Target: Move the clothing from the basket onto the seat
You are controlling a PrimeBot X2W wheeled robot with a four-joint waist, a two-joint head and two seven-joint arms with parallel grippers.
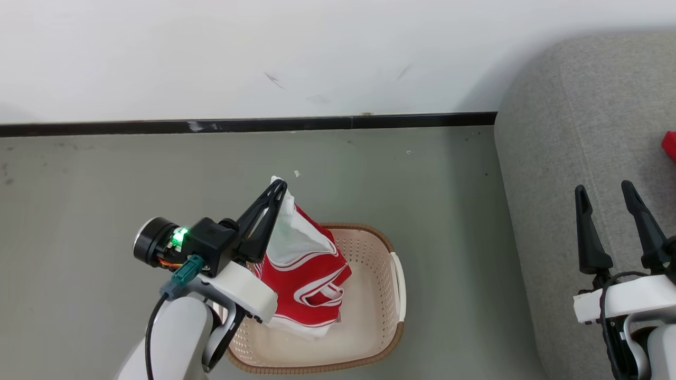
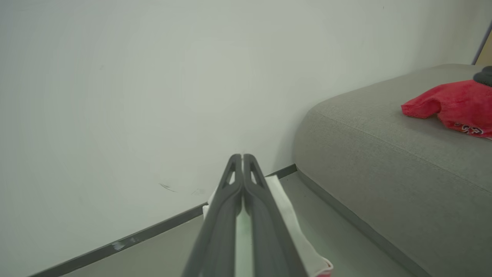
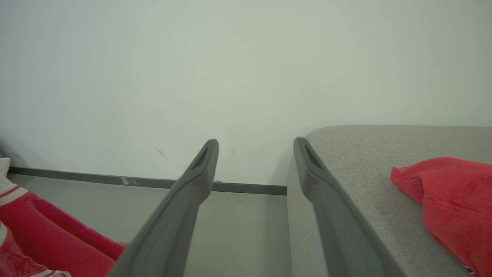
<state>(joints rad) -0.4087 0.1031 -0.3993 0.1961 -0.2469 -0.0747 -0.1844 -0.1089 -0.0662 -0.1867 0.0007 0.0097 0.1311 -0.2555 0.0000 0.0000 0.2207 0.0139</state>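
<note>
Left fingers (image 1: 261,221) clamped on clothing (image 1: 306,269) top edge, clothing hanging over basket (image 1: 372,301); right fingers (image 1: 589,237) wide, empty, right of basket.

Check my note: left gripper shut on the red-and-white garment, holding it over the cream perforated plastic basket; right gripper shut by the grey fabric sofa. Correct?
One error: the right gripper is open, not shut, as the right wrist view shows. The left gripper is shut on the red-and-white garment over the cream perforated plastic basket.

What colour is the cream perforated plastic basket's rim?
Brown; basket rim shows best in head view.
</note>
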